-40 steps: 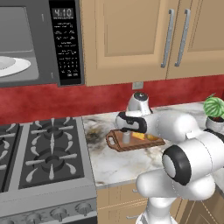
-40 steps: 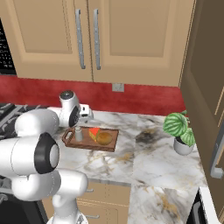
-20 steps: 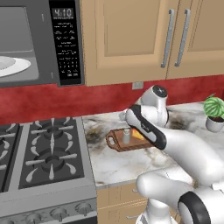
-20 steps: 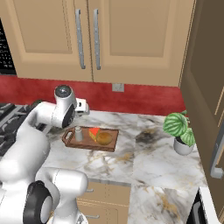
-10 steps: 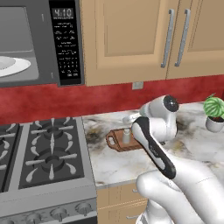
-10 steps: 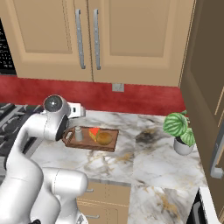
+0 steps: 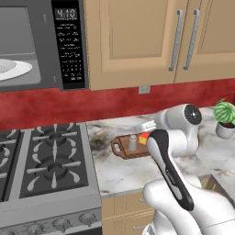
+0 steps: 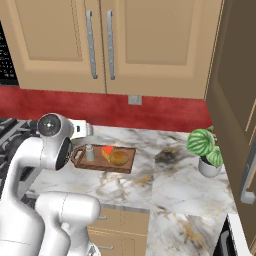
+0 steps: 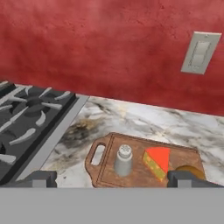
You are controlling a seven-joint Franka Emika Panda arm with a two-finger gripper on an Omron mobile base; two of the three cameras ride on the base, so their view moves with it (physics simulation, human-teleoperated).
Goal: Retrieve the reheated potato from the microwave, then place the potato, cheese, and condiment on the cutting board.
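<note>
Here, on the marbled desk (image 8: 170,175) beside the stove (image 7: 46,165): one cutting board (image 9: 131,175), reddish-brown wood, lying flat with its looped handle toward the burners.

On the board, three items:
- Condiment (image 9: 124,159), a pale grey shaker with a rounded perforated cap, standing upright near the handle end.
- Cheese (image 9: 157,161), a yellow-orange wedge with a red face, lying just beside the shaker, apart from it.
- Potato (image 8: 118,158), a round golden-brown ball, at the end away from the handle, close against the cheese; in the hand view it is partly hidden behind one finger tip.

Above the stove: microwave (image 7: 41,46), dark grey, its door shut, a white round plate (image 7: 11,69) inside, black button panel with a lit display at its right.

Robot: white arm bent over the front of the desk, its hand raised over the board and looking down along it toward the red back wall (image 9: 96,48). Fingers (image 9: 183,177) spread wide, one tip at each lower corner of the hand view, pinching nothing; all three items sit free on the board between them.

Elsewhere: a pale wall switch (image 9: 200,53) on the red wall behind the board; a small potted plant (image 8: 206,150) with striped green leaves, well apart from the board; tan wooden cabinets (image 8: 100,40) with metal bar handles overhead.
</note>
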